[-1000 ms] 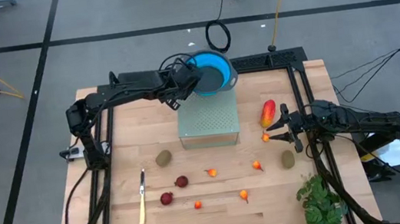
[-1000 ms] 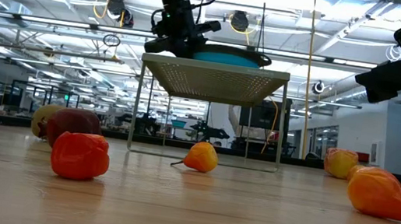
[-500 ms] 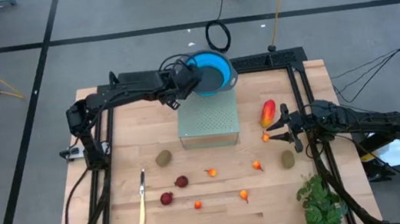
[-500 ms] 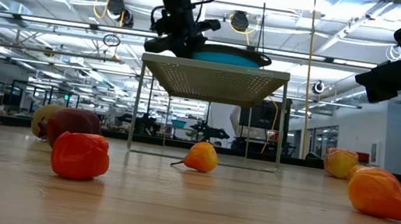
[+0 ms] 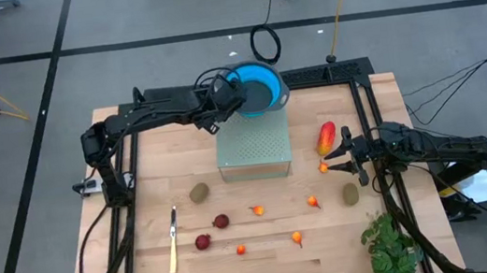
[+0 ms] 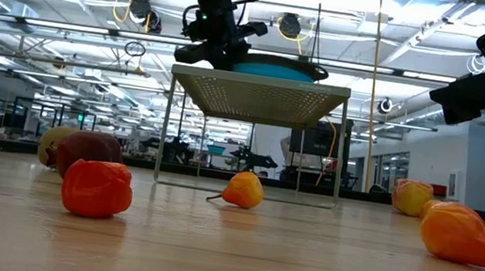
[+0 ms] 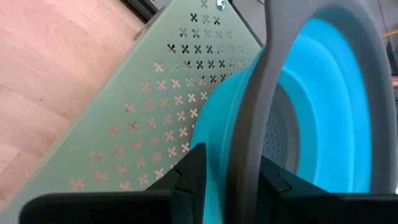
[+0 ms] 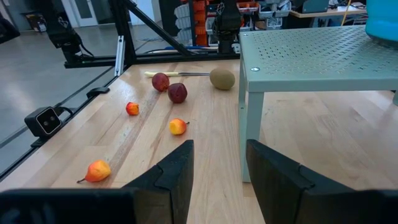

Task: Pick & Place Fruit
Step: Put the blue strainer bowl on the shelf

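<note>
- The fruit (image 5: 256, 211) was seen scattered loose over the near half of the tabletop (image 5: 147, 262), none of it held.
- The pieces were judged small, light and apt to roll; a gentle pinch across the widest part of each was thought best.
- The right end effector (image 5: 344, 155) was poised just beside the long red-and-yellow piece (image 5: 326, 137), fingers parted and empty.
- Farther back, the left end effector (image 5: 223, 104) was clamped on the rim of a blue bowl (image 5: 258, 85) upon the rack (image 5: 253, 145).
</note>
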